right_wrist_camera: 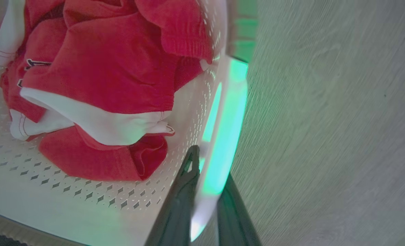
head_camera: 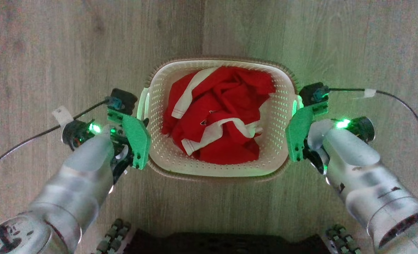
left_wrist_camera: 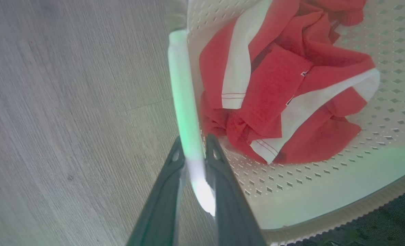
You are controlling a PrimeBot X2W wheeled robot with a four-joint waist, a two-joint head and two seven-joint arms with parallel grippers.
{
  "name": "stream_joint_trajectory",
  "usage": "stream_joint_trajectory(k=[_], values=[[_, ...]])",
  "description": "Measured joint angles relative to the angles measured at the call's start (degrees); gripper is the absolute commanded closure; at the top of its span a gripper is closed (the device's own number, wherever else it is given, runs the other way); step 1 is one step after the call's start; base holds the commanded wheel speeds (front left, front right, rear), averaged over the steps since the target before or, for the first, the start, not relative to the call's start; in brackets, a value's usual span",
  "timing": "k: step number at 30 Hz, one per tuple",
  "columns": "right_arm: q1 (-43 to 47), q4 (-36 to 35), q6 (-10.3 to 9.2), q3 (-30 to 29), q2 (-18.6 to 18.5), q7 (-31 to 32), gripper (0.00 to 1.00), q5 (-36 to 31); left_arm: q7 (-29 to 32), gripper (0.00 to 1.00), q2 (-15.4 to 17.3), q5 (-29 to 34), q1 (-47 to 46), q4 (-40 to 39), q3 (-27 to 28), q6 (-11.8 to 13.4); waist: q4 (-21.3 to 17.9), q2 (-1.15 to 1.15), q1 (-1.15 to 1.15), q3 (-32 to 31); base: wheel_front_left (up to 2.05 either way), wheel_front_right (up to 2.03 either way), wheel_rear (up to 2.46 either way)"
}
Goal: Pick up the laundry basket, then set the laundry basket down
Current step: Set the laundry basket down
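I am looking first at the left jaws. They are standing almost closed, and their two dark fingers (left_wrist_camera: 161,198) are pinching the white left side handle (left_wrist_camera: 185,102) of the laundry basket (left_wrist_camera: 308,191) between them, at the lower middle of the left wrist frame. The right jaws are standing nearly shut too. Their fingers (right_wrist_camera: 178,205) are gripping the right side handle (right_wrist_camera: 228,136), which is glowing green, at the lower middle of the right wrist frame.

In the head frame, the green plates (head_camera: 136,139) above the jaws are sitting against the two short sides of the basket. The left forearm (head_camera: 82,183) is coming in from the lower left and the right forearm (head_camera: 364,176) from the lower right. The laundry basket is sitting in the centre of this frame with its brown rim all around. A red-and-white garment (head_camera: 223,116) is lying crumpled inside it. The grey wooden floor (head_camera: 54,53) is showing around it on every side. I cannot tell whether the basket is resting on this floor or hanging just above it. A black cable (head_camera: 399,100) is running from the right wrist to the right edge.
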Motion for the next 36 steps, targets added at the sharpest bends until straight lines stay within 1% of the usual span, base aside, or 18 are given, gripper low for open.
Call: stream_joint_trajectory(k=[4,6,28,29,30,31,32,33,36], values=[[-0.8,0.5,0.00,0.2,0.0,0.0,1.00,0.0,0.0,0.98,0.0,0.0,-0.7,0.0,-0.2,0.0,0.1,0.00,0.00,0.5,0.00,0.00,0.00],[-1.2,0.7,0.00,0.2,0.0,0.0,1.00,0.0,0.0,1.00,0.0,0.0,-1.1,0.0,-0.3,0.0,0.2,0.00,0.00,0.8,0.00,0.00,0.00],[-2.3,1.2,0.09,1.0,-0.2,-0.2,1.00,0.7,0.8,1.00,-0.1,-1.0,-2.0,0.3,-0.9,0.0,0.5,0.00,-0.01,2.7,0.00,0.00,0.00],[-2.3,1.2,0.09,0.9,-0.2,-0.2,1.00,0.9,0.9,0.97,-0.1,-1.0,-2.1,0.4,-0.9,0.0,0.5,0.00,-0.01,2.7,0.00,0.00,0.00],[-2.4,1.3,0.10,0.9,-0.2,-0.2,1.00,1.2,0.9,0.82,-0.1,-1.0,-2.1,0.4,-0.9,0.0,0.6,0.00,-0.01,2.8,0.00,0.00,0.00],[-2.4,1.3,0.15,0.9,-0.2,-0.2,0.75,1.3,0.8,0.56,-0.1,-1.0,-2.1,0.5,-0.9,0.0,0.6,0.00,-0.01,2.8,0.00,0.00,0.00],[-2.4,1.3,0.16,1.0,-0.3,-0.2,0.41,1.3,0.7,0.16,-0.2,-1.0,-2.3,0.5,-1.1,-0.1,0.6,0.00,-0.01,2.9,0.00,0.00,0.00],[-2.7,1.9,0.15,1.3,-0.2,-0.3,0.00,1.2,0.2,0.00,-0.4,-1.0,-2.5,0.5,-1.2,-0.1,0.6,0.00,0.00,2.9,0.00,0.00,0.00],[-3.0,2.7,0.15,1.5,0.3,-0.6,0.00,1.1,0.0,0.00,-1.0,-1.0,-2.6,1.4,-1.3,-0.1,0.5,0.00,0.00,2.9,0.00,0.00,0.00]])
